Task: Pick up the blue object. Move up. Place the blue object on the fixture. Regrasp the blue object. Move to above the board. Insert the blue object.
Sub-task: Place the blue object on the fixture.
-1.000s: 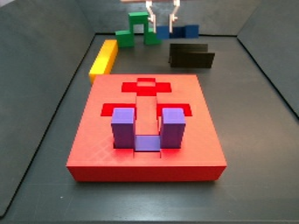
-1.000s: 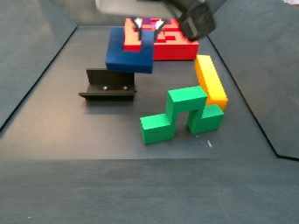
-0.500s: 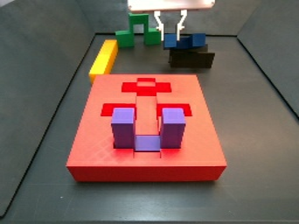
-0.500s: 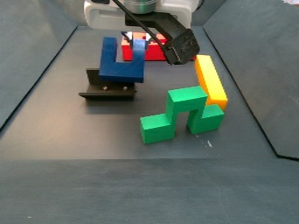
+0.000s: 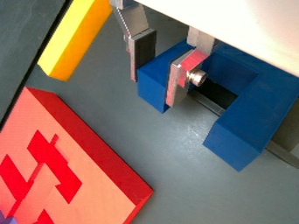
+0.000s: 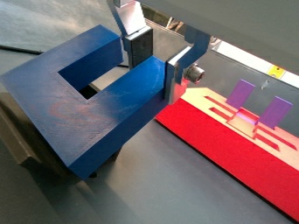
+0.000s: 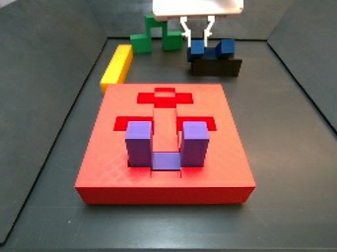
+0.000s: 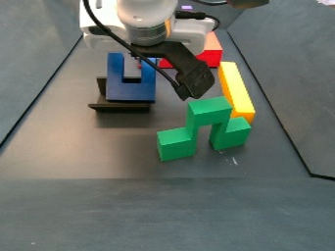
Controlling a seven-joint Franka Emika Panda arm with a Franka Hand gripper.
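The blue object [image 7: 211, 47] is a dark blue U-shaped block resting on the low dark fixture [image 7: 218, 67] at the far end of the floor; both side views show it [image 8: 124, 78] on the fixture [image 8: 118, 104]. My gripper [image 7: 199, 39] comes down on it from above. In both wrist views the gripper [image 5: 158, 74] [image 6: 158, 70] is shut on one prong of the blue object [image 5: 239, 114] [image 6: 82, 105], dark pad on one side and silver plate on the other. The red board [image 7: 118, 167] lies nearer, apart from the gripper.
A purple U-shaped block [image 7: 165, 143] stands in the board's recess. A long yellow bar [image 7: 117, 65] [image 8: 236, 90] lies beside the board. Green block [image 7: 156, 34] [image 8: 197, 127] stands near the fixture. Dark walls ring the floor.
The gripper has carried the blue object across and down. A second ago it hung in the air; now it rests on the fixture, still between the fingers.
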